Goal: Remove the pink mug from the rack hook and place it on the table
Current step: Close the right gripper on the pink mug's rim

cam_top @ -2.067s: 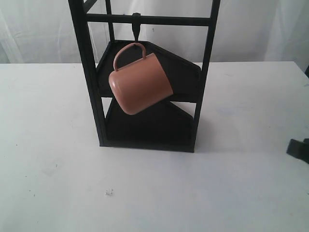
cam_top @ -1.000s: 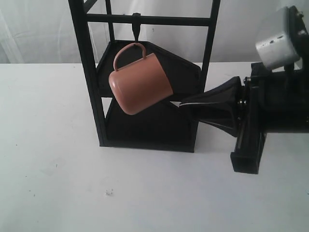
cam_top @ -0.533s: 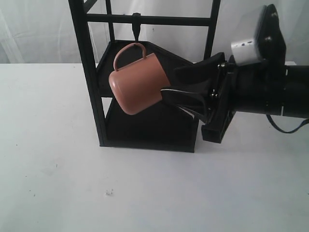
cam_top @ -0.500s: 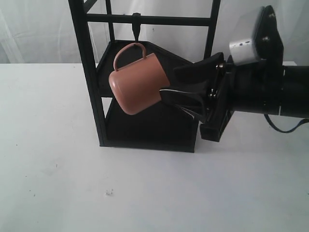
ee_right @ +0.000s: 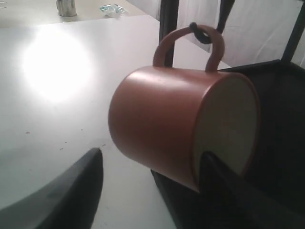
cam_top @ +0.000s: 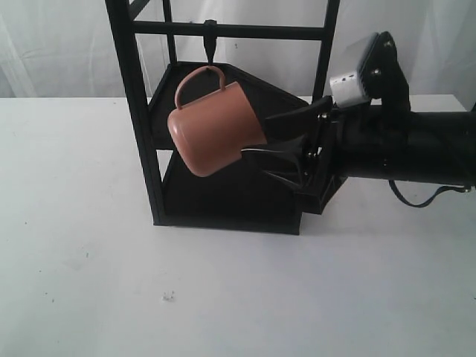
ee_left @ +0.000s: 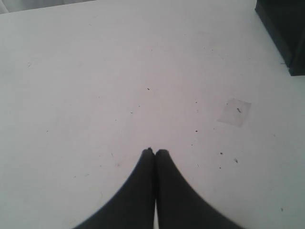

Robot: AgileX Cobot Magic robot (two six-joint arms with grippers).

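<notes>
Pink mug (cam_top: 216,130) hung on hook (cam_top: 210,46), right end effector (cam_top: 254,136) spread

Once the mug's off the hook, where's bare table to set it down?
Broadest bare table lies in front of the rack, only a speck there. Left of the rack is bare too. Right side is crowded: the right gripper, open at the pink mug, and its arm.

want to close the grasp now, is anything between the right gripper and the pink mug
Nothing visible does. The salmon-pink matte ceramic mug hangs by its loop handle on the short black hook, and the open black fingers of the right gripper are only at its rim.
</notes>
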